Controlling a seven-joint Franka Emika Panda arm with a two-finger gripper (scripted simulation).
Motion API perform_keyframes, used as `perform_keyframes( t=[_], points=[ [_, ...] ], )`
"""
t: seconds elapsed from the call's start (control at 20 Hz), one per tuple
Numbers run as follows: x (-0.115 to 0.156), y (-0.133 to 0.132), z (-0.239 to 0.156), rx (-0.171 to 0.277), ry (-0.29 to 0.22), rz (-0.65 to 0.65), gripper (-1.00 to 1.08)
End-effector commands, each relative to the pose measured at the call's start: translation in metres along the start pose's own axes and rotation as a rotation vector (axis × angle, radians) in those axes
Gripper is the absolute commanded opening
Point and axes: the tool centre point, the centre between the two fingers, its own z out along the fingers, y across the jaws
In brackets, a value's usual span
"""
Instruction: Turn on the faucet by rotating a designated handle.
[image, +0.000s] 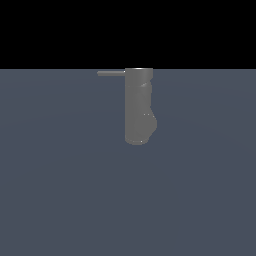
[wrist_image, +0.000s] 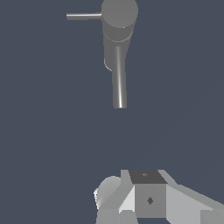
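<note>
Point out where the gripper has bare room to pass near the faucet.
Open floor surrounds the faucet on all sides. The widest bare stretch lies between it and the gripper in the wrist view. Tight spots: under the handle, which juts toward the exterior view's left, and beside the low bulge on the exterior view's right.

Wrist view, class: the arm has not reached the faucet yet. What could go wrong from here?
1. The handle is a thin rod, far slimmer than the faucet body, so a slightly off approach could miss it or slip off.
2. The handle joins the body directly; the arm may bump the thick cylinder instead.
3. The pincer cannot be seen clearly in either view, so its readiness is unknown.
</note>
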Motion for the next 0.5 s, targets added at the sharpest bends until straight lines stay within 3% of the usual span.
perform_keyframes(
  t=[0.0, 0.45],
  points=[
    [0.001, 0.000, 0.000, 0.002, 0.000, 0.003, -1.00],
    [0.024, -0.005, 0.002, 0.031, -0.008, 0.084, -1.00]
  ],
)
